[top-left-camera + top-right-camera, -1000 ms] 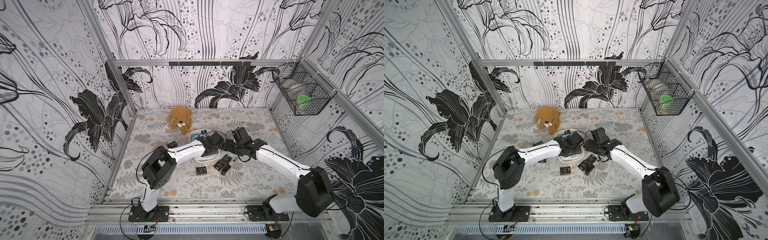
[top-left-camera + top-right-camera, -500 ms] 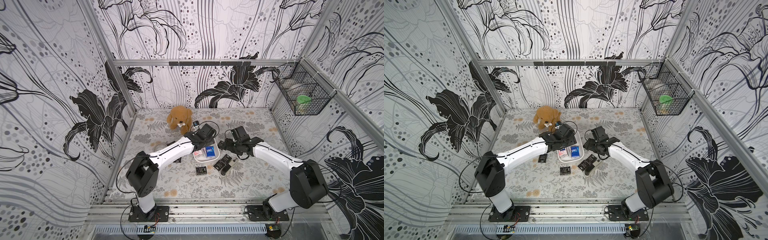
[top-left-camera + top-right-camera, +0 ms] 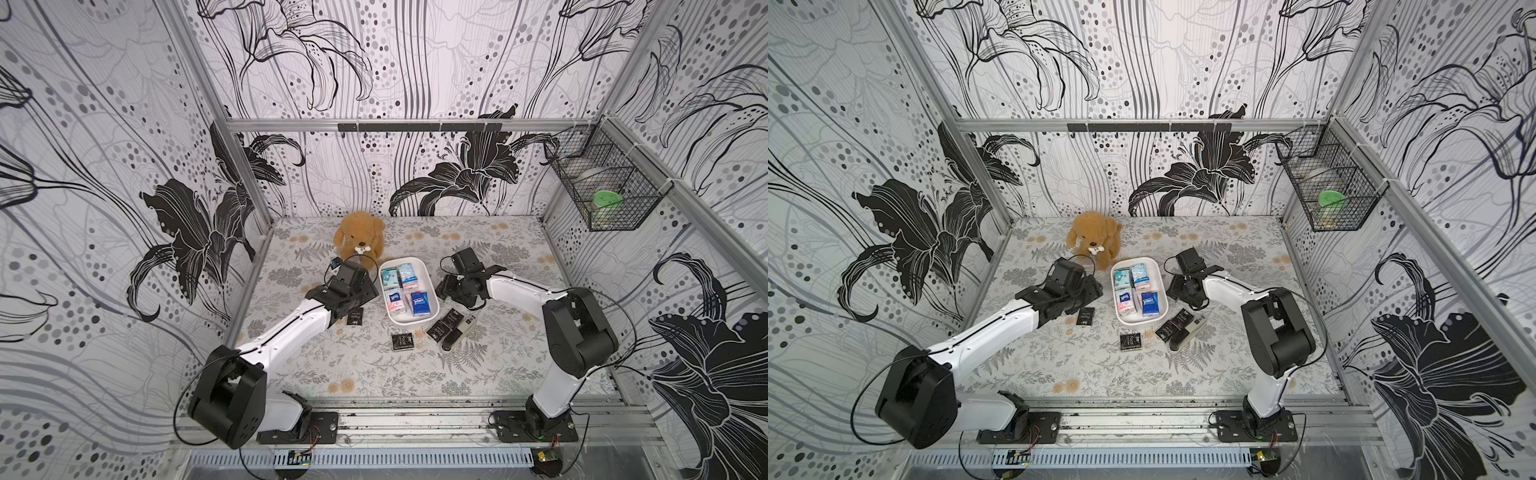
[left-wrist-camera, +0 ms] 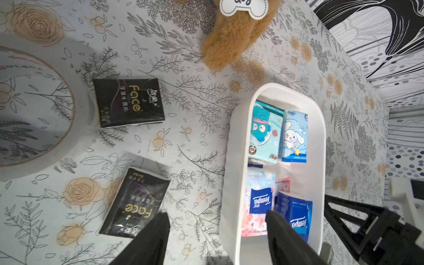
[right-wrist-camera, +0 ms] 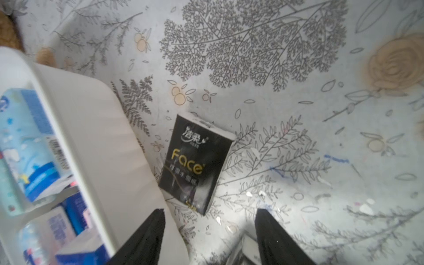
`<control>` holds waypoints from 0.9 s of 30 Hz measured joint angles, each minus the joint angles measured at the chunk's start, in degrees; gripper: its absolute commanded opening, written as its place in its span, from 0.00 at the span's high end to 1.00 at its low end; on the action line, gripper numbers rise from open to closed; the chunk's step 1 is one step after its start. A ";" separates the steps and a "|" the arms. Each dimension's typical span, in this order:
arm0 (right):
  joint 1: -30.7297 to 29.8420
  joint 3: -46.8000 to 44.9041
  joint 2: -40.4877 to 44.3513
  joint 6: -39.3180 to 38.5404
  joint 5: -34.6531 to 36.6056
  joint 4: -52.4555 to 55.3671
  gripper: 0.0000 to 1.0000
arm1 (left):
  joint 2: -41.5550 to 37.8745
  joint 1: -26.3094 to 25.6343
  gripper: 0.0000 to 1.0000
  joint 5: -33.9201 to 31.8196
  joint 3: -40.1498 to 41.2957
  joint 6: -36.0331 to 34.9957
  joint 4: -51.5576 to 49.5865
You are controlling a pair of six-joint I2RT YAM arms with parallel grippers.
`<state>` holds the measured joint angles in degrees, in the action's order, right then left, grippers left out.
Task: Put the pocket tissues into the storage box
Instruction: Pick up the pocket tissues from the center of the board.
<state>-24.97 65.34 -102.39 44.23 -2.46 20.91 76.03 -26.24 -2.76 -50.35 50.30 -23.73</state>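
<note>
The white storage box (image 3: pixel 433 291) (image 3: pixel 1162 305) sits mid-table and holds several pocket tissues: teal (image 3: pixel 390 277), light blue (image 3: pixel 406 276), pink-white (image 3: pixel 395 300) and dark blue (image 3: pixel 420 304). Black packets lie outside it at the left (image 3: pixel 355 318), in front (image 3: pixel 402 341) and at the front right (image 3: pixel 444 325). My left gripper (image 3: pixel 366 291) (image 4: pixel 217 213) is open and empty, in the air to the left of the box, with two black packets (image 4: pixel 129 102) (image 4: pixel 135 202) beside it. My right gripper (image 3: pixel 445 289) (image 5: pixel 210 210) is open and empty by the box's right wall (image 5: pixel 103 137), near a black packet (image 5: pixel 196 163).
A brown teddy dog (image 3: pixel 359 239) sits just behind the box. A tape roll (image 4: pixel 34 103) lies left of the left gripper. A black-and-silver stapler-like object (image 3: pixel 457 337) lies by the front-right packets. A black wire basket (image 3: pixel 602 195) hangs on the right wall.
Both grippers have drawn away from above the storage box, the left one to its left side and the right one to its right. The box's contents now show.
</note>
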 measured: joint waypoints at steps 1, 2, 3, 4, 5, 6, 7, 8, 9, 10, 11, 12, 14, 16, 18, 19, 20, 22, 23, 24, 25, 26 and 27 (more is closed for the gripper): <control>0.33 0.57 -0.81 0.11 -0.13 -0.02 0.33 | -1.18 0.35 0.29 0.55 0.92 -0.50 0.26; 0.59 1.18 -1.55 0.15 -0.15 -0.02 0.35 | -1.95 0.57 0.29 0.98 1.44 -0.92 0.57; 0.83 1.97 -2.38 0.13 -0.17 -0.02 0.38 | -2.71 0.85 0.29 1.44 1.90 -1.40 0.85; 1.01 2.75 -3.15 0.17 -0.22 -0.09 0.41 | -3.17 1.03 0.29 1.66 2.10 -1.75 1.07; 1.09 3.45 -3.69 0.20 -0.31 -0.15 0.45 | -3.39 1.27 0.29 1.95 2.19 -2.08 1.16; 1.11 4.15 -4.28 0.22 -0.39 -0.22 0.49 | -3.56 1.33 0.29 2.21 2.29 -2.43 1.33; 1.11 4.74 -4.68 0.31 -0.57 -0.33 0.54 | -3.58 1.51 0.29 2.49 2.34 -2.62 1.46; 1.11 5.14 -4.94 0.48 -0.63 -0.42 0.57 | -3.58 1.62 0.29 2.62 2.43 -2.69 1.55; 1.11 5.60 -5.22 0.55 -0.87 -0.48 0.60 | -3.58 1.68 0.29 2.80 2.60 -2.75 1.68; 1.11 5.97 -5.44 0.70 -1.07 -0.61 0.61 | -3.58 1.84 0.29 2.93 2.73 -2.78 1.73; 1.11 6.19 -5.60 0.81 -1.20 -0.63 0.62 | -3.58 1.90 0.29 3.06 2.84 -2.80 1.90; 1.11 6.45 -5.86 0.90 -1.29 -0.66 0.64 | -3.58 1.92 0.29 3.23 2.95 -2.80 1.97; 1.11 6.78 -6.49 0.96 -1.42 -0.68 0.64 | -3.56 1.92 0.29 3.65 3.04 -2.80 2.08; 1.11 6.88 -7.32 0.96 -1.44 -0.68 0.64 | -3.56 1.92 0.29 3.96 3.04 -2.80 2.19; 1.11 6.88 -8.11 0.98 -1.46 -0.68 0.62 | -3.56 1.92 0.29 4.07 3.04 -2.80 2.29; 1.11 6.91 -8.35 0.98 -1.55 -0.70 0.61 | -3.56 1.92 0.29 4.13 3.04 -2.80 2.32; 1.11 6.95 -8.41 0.96 -1.62 -0.70 0.61 | -3.56 1.92 0.29 4.13 3.04 -2.80 2.32; 1.11 7.21 -8.55 0.94 -1.64 -0.63 0.62 | -3.56 1.95 0.29 4.17 3.04 -2.80 2.32; 1.11 7.32 -8.61 0.90 -1.64 -0.66 0.64 | -3.56 1.95 0.29 4.24 3.04 -2.80 2.32; 1.11 7.39 -8.70 0.68 -1.68 -0.68 0.67 | -3.56 1.97 0.29 4.31 3.04 -2.80 2.32; 1.11 7.43 -8.79 0.46 -1.84 -0.74 0.70 | -3.56 1.99 0.29 4.33 3.04 -2.80 2.32; 1.11 7.43 -8.83 0.42 -1.84 -0.85 0.73 | -3.56 2.01 0.29 4.33 3.04 -2.80 2.34; 1.11 7.56 -8.90 0.11 -1.88 -0.83 0.77 | -3.56 2.03 0.29 4.35 3.04 -2.80 2.32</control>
<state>-23.86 72.90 -111.28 44.34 -4.34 20.08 72.47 -24.21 1.58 -47.31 47.51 -21.41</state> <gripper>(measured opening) 0.292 0.713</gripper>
